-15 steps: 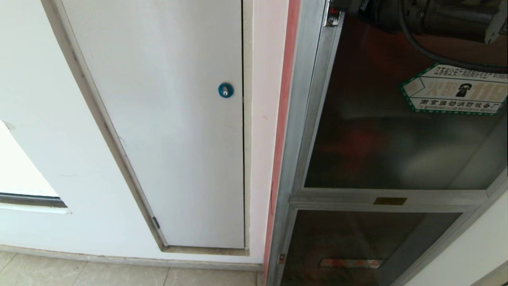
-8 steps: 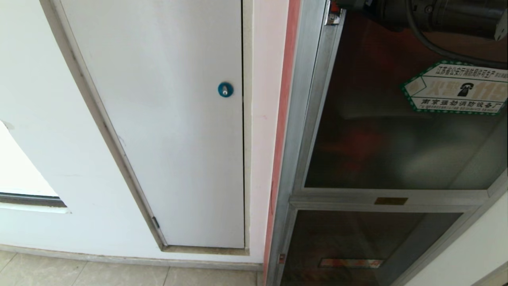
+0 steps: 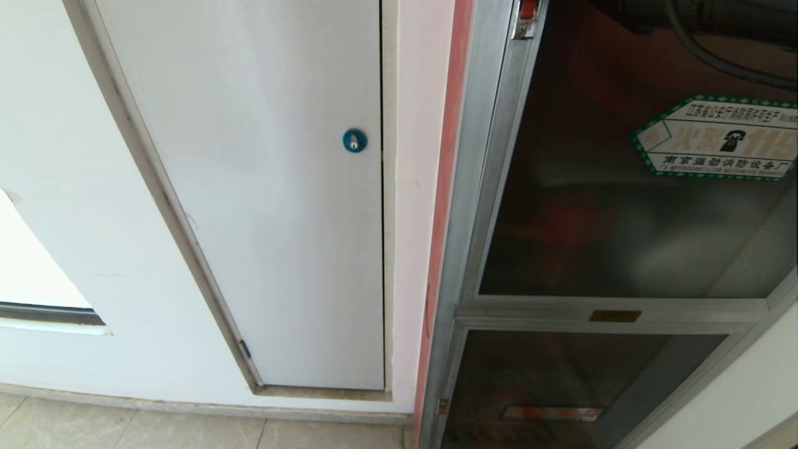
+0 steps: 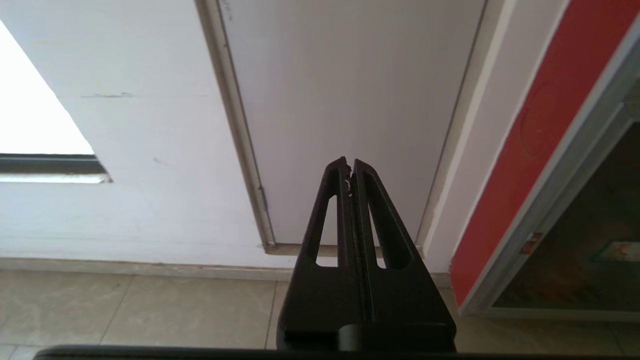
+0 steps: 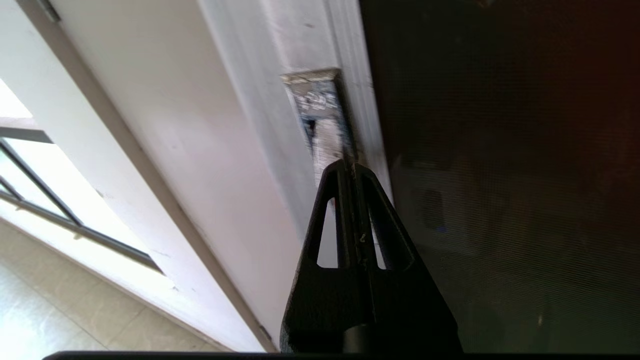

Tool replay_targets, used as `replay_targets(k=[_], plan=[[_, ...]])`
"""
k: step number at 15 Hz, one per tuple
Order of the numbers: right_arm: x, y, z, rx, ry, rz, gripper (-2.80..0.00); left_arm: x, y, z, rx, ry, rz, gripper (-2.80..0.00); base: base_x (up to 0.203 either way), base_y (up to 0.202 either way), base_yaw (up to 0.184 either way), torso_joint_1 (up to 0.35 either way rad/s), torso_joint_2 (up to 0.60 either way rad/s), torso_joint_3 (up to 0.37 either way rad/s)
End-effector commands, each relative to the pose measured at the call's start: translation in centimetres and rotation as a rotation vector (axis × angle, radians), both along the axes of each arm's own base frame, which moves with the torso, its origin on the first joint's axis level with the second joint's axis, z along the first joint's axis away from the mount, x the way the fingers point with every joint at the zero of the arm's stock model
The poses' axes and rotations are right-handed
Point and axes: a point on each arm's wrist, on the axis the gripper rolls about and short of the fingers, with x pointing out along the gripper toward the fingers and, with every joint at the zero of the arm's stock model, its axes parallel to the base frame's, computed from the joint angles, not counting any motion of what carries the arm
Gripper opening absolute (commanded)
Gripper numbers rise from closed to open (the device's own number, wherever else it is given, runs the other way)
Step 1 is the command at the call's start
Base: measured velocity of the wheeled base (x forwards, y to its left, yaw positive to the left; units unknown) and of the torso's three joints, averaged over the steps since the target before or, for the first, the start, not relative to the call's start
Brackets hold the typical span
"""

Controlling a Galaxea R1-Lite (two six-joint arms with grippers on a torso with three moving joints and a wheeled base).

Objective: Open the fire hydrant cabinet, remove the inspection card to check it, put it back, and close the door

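The cabinet (image 3: 464,249) stands on the right of the head view, its silver frame set against a red strip (image 3: 446,187) on the wall. The door (image 3: 623,206), a dark glass pane in a silver frame, lies in the frame and carries a green-edged white sticker (image 3: 717,140) near its upper right. A small brass plate (image 3: 614,316) sits on the crossbar below the pane, above a smaller glass panel (image 3: 561,380). The card is not visible in any view.

To the left of the cabinet is a white panel (image 3: 268,187) with a blue round lock (image 3: 354,140).

The right gripper (image 5: 352,167) has its 2 fingers pressed together, holding nothing. Its tip is at the latch plate (image 5: 322,120) on the door's frame edge; contact cannot be confirmed.

The left gripper (image 4: 348,165) is pressed together and empty, pointing at the white panel above the floor tiles (image 4: 150,310).
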Motion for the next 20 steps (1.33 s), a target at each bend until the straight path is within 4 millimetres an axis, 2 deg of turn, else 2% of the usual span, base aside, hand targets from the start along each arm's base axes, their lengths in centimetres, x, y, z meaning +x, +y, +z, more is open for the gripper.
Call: replay_targets(k=[1,7,15,20], plan=[[-0.7,-0.1,0.4,0.004,-0.009,0.009,-2.80,0.1,0.0,-0.4,0.000,0.013,0.000,-2.80,0.000,0.000,0.000,0.000,0.00,0.000],[-1.4,-0.3,0.7,0.007,-0.018,0.013,-2.80,0.1,0.0,-0.4,0.000,0.013,0.000,-2.80,0.000,0.000,0.000,0.000,0.00,0.000],[-3.6,-1.2,2.0,0.030,-0.054,0.019,-2.80,0.1,0.0,-0.4,0.000,0.013,0.000,-2.80,0.000,0.000,0.000,0.000,0.00,0.000],[-4.0,-1.1,2.1,0.034,-0.057,0.032,-2.80,0.1,0.0,-0.4,0.000,0.013,0.000,-2.80,0.000,0.000,0.000,0.000,0.00,0.000]])
